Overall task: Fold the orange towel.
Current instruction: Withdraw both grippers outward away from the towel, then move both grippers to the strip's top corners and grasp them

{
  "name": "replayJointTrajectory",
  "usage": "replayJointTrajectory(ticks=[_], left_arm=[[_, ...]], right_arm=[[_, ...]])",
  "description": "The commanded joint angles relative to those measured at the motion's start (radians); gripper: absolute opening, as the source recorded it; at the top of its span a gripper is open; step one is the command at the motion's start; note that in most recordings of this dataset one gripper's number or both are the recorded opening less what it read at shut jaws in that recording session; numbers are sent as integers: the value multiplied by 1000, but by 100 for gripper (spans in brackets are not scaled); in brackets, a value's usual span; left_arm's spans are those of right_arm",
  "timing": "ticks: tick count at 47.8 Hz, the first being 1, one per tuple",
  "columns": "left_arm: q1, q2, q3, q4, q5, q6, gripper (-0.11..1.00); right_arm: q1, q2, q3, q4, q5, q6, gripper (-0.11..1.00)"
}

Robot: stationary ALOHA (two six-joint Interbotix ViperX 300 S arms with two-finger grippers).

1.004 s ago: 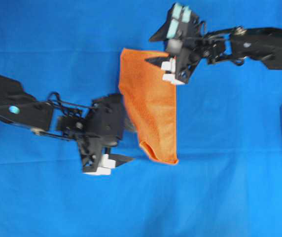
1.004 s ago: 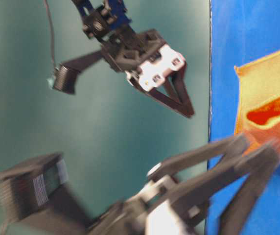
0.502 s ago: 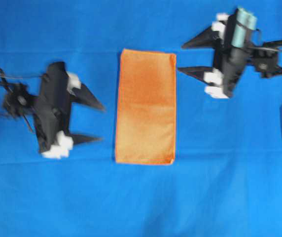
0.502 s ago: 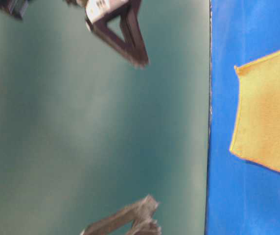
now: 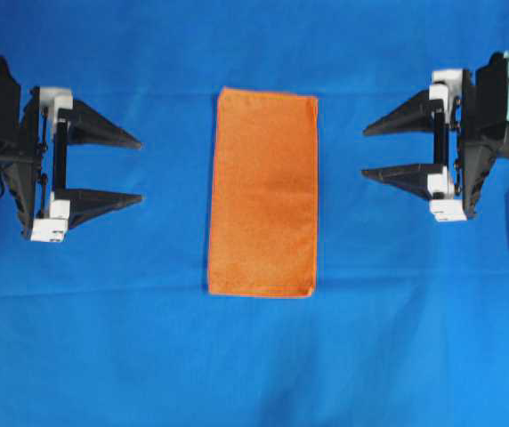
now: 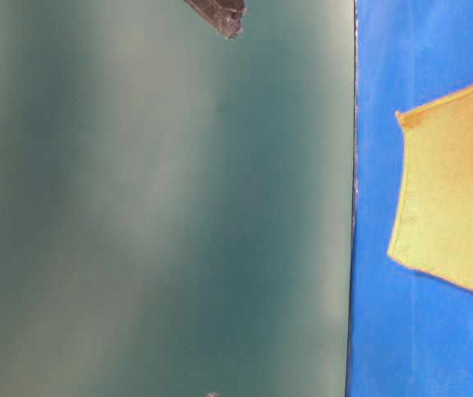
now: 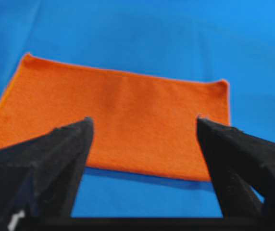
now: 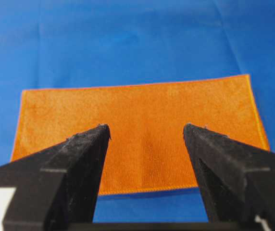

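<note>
Between the spread black jaws of the left gripper [image 7: 142,127], seen from its wrist camera, the blue table cover [image 7: 142,29] shows first, then the orange towel [image 5: 263,191] lying flat as a folded rectangle beyond the fingertips, apart from them. Opposite, the right gripper [image 5: 363,153] also stands wide open and holds nothing, its tips pointing at the towel's near long edge. From overhead, the towel lies midway between both grippers, well clear of each.
</note>
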Motion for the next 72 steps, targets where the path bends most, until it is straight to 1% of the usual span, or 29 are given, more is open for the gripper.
replayJointTrajectory(ticks=[1, 9, 16, 19, 23, 31, 35, 40, 48, 58, 63, 72], left_arm=[[3, 3, -14, 3, -12, -2, 81], [3, 31, -28, 2, -14, -5, 81], [8, 63, -46, 3, -41, -3, 81], [20, 84, -58, 2, -71, -2, 81], [54, 129, -81, 2, -98, 5, 81], [167, 253, -141, 3, -100, 26, 81], [222, 331, -170, 2, -109, 32, 81], [264, 431, -204, 2, -130, 34, 81], [304, 604, -256, 2, -202, 34, 81], [353, 767, -314, 3, -255, 34, 81], [362, 818, -341, 2, -265, 35, 81], [365, 882, -365, 3, -265, 35, 81]], right_arm=[[3, -2, -14, 5, -11, 2, 65], [2, 3, -14, 5, -8, 2, 65], [-8, 8, -23, 5, 6, 2, 65], [-28, 17, -35, 5, 18, 2, 65], [-75, 54, -60, 5, 41, 2, 65], [-169, 187, -123, 3, 74, 0, 65], [-202, 262, -158, 0, 81, -5, 65], [-241, 357, -199, -3, 83, -8, 65], [-279, 509, -247, -2, 77, -8, 65], [-296, 635, -298, -3, 74, -8, 65], [-296, 684, -313, -2, 61, -8, 65], [-298, 732, -313, 6, 23, -5, 64]])
